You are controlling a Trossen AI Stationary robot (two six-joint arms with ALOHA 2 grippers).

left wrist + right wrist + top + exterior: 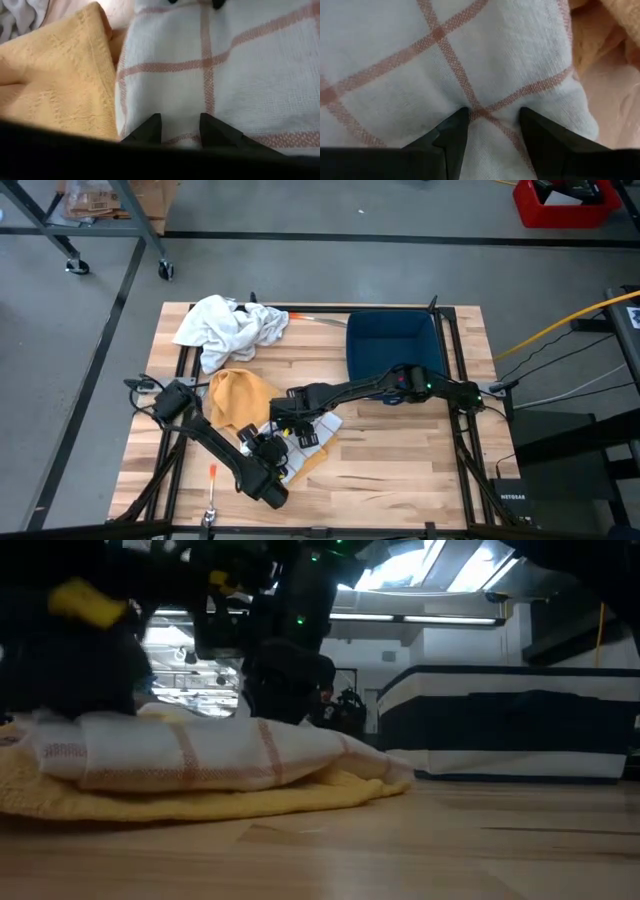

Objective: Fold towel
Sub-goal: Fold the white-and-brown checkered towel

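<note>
We're watching both grippers, left (180, 131) and right (491, 129), pressing into the checked towel (190, 752), neither grasping it yet, yellow cloth (238, 400) lying underneath toward ten o'clock.

Even overhead light lay on the wooden table (400, 470) in the high view, with soft shadows. The low view was backlit: bright ceiling lights (420, 570) glared and the arms were near-black silhouettes. Both wrist views were close, soft and slightly blurred, with dark lower edges.
</note>
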